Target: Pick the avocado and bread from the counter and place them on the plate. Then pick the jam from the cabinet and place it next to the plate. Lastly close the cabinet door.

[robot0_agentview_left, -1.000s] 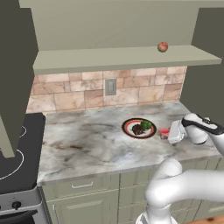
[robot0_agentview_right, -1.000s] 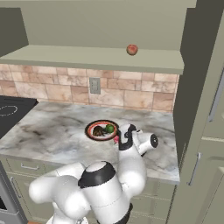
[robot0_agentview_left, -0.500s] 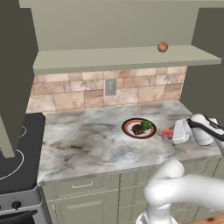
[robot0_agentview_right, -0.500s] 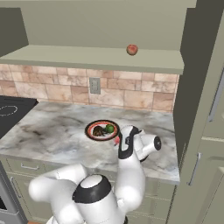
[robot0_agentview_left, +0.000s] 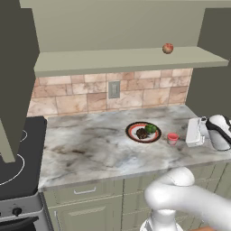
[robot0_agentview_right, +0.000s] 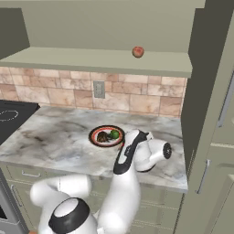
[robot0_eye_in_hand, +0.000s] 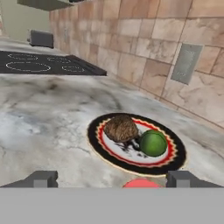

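On the round plate with the red-orange and black rim (robot0_eye_in_hand: 136,144), mid-frame in the hand view, sit the rough dark brown lump of bread (robot0_eye_in_hand: 121,128) and the glossy green avocado (robot0_eye_in_hand: 153,143), touching each other, so that part looks done. The small squat red jam jar with its pinkish lid (robot0_agentview_left: 172,138) stands on the grey-white marbled counter (robot0_agentview_left: 90,146) just right of the plate, so the jam step looks finished too.

The gripper (robot0_eye_in_hand: 111,179) has its jaws spread wide and empty, the jar's red top showing between them at the bottom edge.

Left to do: shutting the beige-olive cabinet door (robot0_agentview_right: 215,114), open at the left edge of the left base view.

A reddish ball (robot0_agentview_left: 167,48) rests on the cabinet shelf. The jar is mostly cut off in the hand view and hidden by the arm in the right base view.
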{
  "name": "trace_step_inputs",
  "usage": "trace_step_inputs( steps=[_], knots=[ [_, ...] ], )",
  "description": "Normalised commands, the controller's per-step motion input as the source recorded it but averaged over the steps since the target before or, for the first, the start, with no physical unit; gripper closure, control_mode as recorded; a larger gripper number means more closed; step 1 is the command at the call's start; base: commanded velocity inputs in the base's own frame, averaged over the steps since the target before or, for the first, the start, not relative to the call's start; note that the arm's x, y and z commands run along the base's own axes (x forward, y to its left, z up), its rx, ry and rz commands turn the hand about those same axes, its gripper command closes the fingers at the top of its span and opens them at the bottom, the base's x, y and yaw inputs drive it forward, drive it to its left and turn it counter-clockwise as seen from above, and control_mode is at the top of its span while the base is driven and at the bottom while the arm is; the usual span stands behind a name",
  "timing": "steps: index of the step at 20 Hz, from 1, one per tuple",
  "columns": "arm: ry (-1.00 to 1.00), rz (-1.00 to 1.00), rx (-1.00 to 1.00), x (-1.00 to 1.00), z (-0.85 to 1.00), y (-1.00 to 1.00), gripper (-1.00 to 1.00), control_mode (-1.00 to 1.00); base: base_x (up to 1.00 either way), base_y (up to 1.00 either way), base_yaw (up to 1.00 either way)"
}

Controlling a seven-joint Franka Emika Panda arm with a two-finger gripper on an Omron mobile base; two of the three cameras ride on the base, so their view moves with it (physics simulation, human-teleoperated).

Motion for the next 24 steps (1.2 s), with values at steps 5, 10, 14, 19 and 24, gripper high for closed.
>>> trace_step_inputs(
  steps=[5, 10, 14, 19, 24],
  knots=[
    [-0.07, -0.01, 0.00, -0.45, 0.63, 0.07, -1.00, -1.00, 0.00, 0.00, 0.00],
    [0.00, -0.01, 0.00, -0.42, 0.70, 0.10, -1.00, -1.00, 0.00, 0.00, 0.00],
    [-0.01, 0.00, 0.00, -0.40, 0.56, 0.01, -1.00, -1.00, 0.00, 0.00, 0.00],
    [-0.10, 0.00, 0.00, -0.46, 0.35, 0.00, -1.00, -1.00, 0.00, 0.00, 0.00],
    [-0.15, 0.00, 0.00, -0.49, 0.16, 0.00, -1.00, -1.00, 0.00, 0.00, 0.00]
  ],
)
